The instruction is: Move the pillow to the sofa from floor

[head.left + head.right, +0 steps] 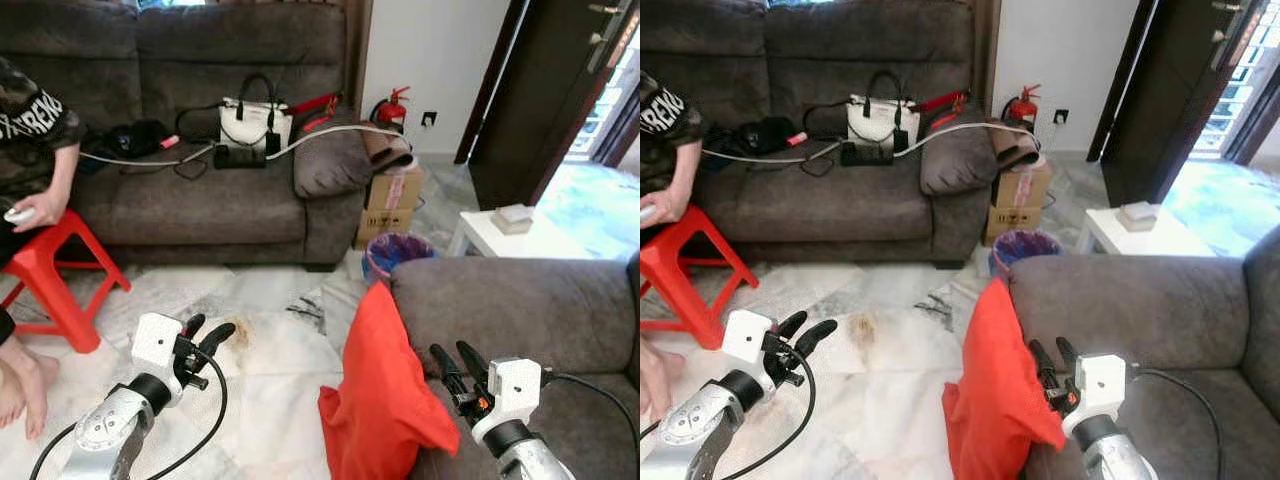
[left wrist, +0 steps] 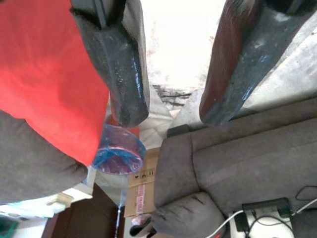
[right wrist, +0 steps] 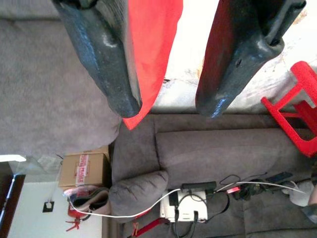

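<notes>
The red pillow (image 1: pixel 385 400) stands on edge on the floor (image 1: pixel 270 370), leaning against the arm of the near sofa (image 1: pixel 520 320); the right claw (image 1: pixel 455 365) hovers just beside it over the sofa arm, fingers parted and holding nothing; the left claw (image 1: pixel 205 335) hangs over the floor, well apart from the pillow, also parted and empty. A pinch from one side could catch only loose cover and let the pillow sag or slip; a nudge could tip it flat; a person (image 1: pixel 30 150) on a red stool (image 1: pixel 50 275) sits close to the left arm's sweep.

The red pillow (image 1: pixel 385 400) runs off the frame's bottom edge. A seated person (image 1: pixel 30 150) is cropped, left of the left gripper (image 1: pixel 205 335)
</notes>
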`<state>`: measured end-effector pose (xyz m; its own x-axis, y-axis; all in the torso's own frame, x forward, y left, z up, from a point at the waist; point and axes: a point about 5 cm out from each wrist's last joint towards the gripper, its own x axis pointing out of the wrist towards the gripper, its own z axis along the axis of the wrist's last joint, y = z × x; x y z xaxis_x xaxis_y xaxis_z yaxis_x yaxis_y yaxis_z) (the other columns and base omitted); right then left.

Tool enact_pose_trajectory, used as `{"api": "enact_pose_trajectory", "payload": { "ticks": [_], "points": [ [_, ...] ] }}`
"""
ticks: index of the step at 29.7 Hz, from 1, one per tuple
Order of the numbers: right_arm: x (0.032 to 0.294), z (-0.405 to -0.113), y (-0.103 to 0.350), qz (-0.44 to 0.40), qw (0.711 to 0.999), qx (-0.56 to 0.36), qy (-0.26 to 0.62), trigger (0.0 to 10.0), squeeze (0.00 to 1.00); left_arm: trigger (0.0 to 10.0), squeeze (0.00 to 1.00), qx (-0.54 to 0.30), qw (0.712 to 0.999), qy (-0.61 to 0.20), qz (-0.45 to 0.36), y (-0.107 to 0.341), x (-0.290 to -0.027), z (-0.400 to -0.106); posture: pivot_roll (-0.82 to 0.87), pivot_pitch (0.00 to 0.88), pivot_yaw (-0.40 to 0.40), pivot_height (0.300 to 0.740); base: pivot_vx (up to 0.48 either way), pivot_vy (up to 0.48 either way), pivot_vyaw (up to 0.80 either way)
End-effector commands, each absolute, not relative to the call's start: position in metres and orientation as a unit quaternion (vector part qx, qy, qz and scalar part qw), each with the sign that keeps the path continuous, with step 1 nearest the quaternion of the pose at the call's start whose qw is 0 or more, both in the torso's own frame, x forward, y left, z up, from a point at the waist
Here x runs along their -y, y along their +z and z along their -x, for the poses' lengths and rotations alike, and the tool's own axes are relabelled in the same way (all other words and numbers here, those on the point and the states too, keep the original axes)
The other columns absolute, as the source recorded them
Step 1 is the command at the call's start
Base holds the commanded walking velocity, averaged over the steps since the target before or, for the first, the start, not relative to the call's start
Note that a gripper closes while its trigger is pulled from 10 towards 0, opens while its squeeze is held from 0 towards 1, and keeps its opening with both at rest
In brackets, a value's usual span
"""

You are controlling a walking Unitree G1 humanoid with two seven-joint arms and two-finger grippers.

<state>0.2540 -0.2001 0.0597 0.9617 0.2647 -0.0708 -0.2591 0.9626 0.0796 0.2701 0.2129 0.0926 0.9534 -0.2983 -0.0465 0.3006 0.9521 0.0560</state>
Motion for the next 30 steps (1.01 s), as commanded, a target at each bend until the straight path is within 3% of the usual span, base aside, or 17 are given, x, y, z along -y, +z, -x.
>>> {"api": "enact_pose_trajectory", "payload": {
  "ticks": [1,22,30],
  "points": [
    [0.2007,-0.2549,0.0588,-0.028,0.989,-0.045,0.136,10.0,0.0,10.0,0.0,-0.016,0.988,-0.148,-0.035,0.0947,-0.2122,-0.2704,0.1,0.069,-0.004,0.648,0.0,0.0,0.0],
    [0.2002,-0.2605,0.0583,-0.017,0.989,-0.049,0.139,10.0,0.0,10.0,0.0,-0.013,0.989,-0.143,-0.032,0.0949,-0.2121,-0.2715,0.1,0.071,-0.01,0.648,0.0,0.0,0.0],
    [0.1983,-0.2611,0.0581,-0.02,0.989,-0.043,0.143,10.0,0.0,10.0,0.0,-0.013,0.989,-0.141,-0.032,0.0948,-0.2127,-0.2717,0.1,0.072,-0.01,0.619,0.0,0.0,0.0]
  ]
}}
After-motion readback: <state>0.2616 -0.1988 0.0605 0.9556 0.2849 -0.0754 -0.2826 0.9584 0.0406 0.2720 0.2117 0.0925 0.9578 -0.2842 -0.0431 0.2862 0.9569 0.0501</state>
